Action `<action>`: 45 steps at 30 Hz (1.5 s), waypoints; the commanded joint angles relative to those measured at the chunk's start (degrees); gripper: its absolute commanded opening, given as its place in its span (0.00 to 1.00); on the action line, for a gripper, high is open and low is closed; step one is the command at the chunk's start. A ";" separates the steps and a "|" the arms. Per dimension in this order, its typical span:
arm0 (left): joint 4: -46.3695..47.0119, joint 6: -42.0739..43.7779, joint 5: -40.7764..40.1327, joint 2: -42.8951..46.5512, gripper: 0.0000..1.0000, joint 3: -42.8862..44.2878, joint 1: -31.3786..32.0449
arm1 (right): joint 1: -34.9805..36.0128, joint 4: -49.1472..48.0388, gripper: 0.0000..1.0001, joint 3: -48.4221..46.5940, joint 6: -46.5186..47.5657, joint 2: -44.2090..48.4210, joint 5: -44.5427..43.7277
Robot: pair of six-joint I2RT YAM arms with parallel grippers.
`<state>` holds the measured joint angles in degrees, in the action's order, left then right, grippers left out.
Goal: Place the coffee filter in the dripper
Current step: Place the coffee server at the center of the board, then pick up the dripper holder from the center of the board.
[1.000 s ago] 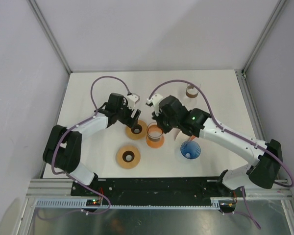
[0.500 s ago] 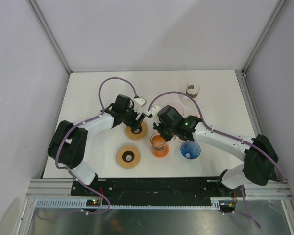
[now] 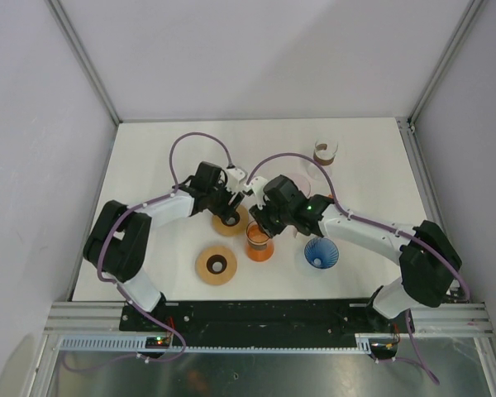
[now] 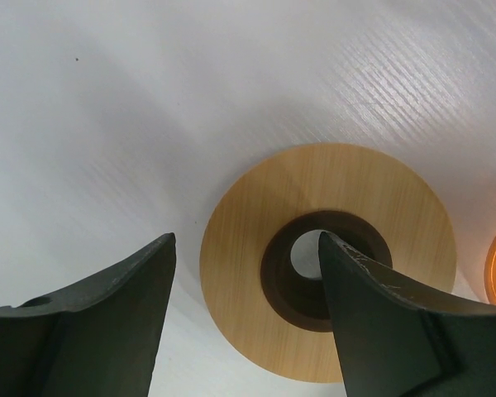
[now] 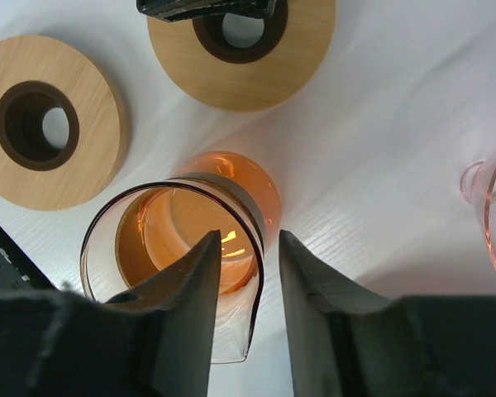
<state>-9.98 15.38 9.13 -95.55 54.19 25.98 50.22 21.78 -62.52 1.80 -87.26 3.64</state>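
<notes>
Claws gape, left claw (image 4: 246, 248) over a wooden ring (image 4: 380, 198), right claw (image 5: 249, 240) astride the orange dripper (image 5: 174, 223).

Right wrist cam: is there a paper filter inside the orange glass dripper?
No, the orange glass dripper shows only bare tinted glass inside, with no paper in it.

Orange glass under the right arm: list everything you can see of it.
The orange glass is clear, amber-tinted, with a thin round rim and an open top; nothing shows inside. It stands upright on the white table beside a wooden ring. The right hand straddles its wall, one finger inside, one outside, with gaps on both sides.
</notes>
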 commanded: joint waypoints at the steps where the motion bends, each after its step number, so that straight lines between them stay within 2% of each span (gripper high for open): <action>1: 0.75 2.46 -0.40 1.72 0.74 -0.43 0.48 | -0.04 -2.90 0.43 0.34 0.01 0.31 1.24; 7: 0.73 3.16 -1.83 -0.93 0.70 0.05 0.48 | -0.04 -2.72 0.65 0.34 -0.05 2.96 1.78; 9: 0.75 3.41 -2.05 -1.50 0.68 0.13 0.52 | -0.05 -2.58 0.69 0.35 -0.11 4.51 1.65; 13: 0.70 3.89 -0.30 -1.63 0.67 -0.10 0.48 | -0.43 -2.24 0.75 0.34 -0.26 8.03 1.20; 18: 0.75 4.25 -1.09 -3.10 0.61 0.22 0.48 | -1.79 -1.78 0.77 0.36 -0.84 12.56 0.41; 22: 0.74 4.35 -0.47 -3.75 0.48 0.06 0.50 | -3.33 -0.88 0.77 0.34 -1.33 15.51 -0.14; 24: 0.75 4.45 0.44 -3.44 0.37 -0.22 0.48 | -4.31 -0.32 0.77 0.37 -1.53 16.61 -0.79; 27: 0.72 4.37 1.09 -2.33 0.10 -0.26 0.48 | -6.08 0.59 0.77 0.36 -2.23 17.85 -1.56; 29: 0.74 3.93 0.88 -1.21 0.03 0.09 0.43 | -7.21 0.93 0.77 0.36 -3.23 18.36 -1.84; 38: 0.66 -0.85 0.14 6.49 0.00 3.09 -0.12 | -8.86 1.51 0.77 0.37 -4.60 19.68 -2.46; 45: -2.01 -0.97 -0.24 10.72 0.00 5.26 -0.14 | -9.76 1.91 0.77 0.49 -5.53 19.91 -2.51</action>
<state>-11.31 15.55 9.04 -89.14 55.66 25.96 40.99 23.55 -61.91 -2.42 -68.99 1.93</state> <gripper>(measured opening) 0.475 0.773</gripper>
